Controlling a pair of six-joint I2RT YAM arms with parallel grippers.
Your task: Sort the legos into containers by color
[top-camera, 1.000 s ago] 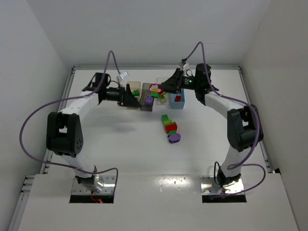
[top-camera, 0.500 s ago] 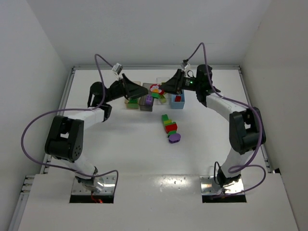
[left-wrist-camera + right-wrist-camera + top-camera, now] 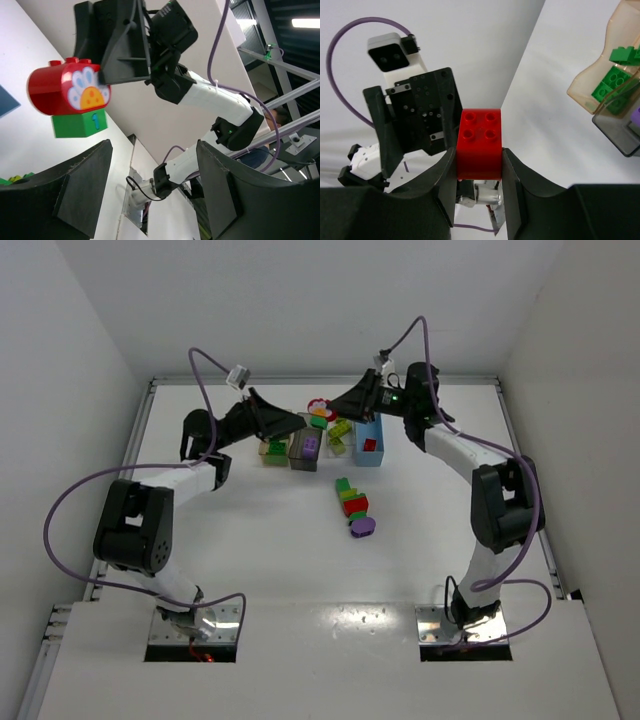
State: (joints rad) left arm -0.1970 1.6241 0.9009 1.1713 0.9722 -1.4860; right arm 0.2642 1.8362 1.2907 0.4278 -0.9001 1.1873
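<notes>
My right gripper (image 3: 331, 412) is shut on a red brick (image 3: 320, 407) with a flower print, held in the air above the bins; a dark green brick (image 3: 318, 422) is stuck under it. In the right wrist view the red brick (image 3: 480, 142) sits between the fingers (image 3: 440, 180). My left gripper (image 3: 297, 423) is open and empty, pointing at that brick from the left; its view shows the red brick (image 3: 67, 92) and the green brick (image 3: 80, 124). The tan-orange bin (image 3: 271, 450), dark grey bin (image 3: 303, 451), clear bin (image 3: 340, 436) and light blue bin (image 3: 361, 457) stand in a row.
A loose cluster of bricks lies in front of the bins: dark green (image 3: 343, 484), lime (image 3: 350, 495), red (image 3: 356, 506), purple (image 3: 363, 526). The tan-orange bin (image 3: 600, 75) holds green bricks, the grey bin (image 3: 620, 132) a purple one. The back wall is close behind both grippers.
My left arm swung from over the tan-orange bin toward the middle, so its open gripper now faces the held brick. My right gripper raised the red brick slightly toward the back.
</notes>
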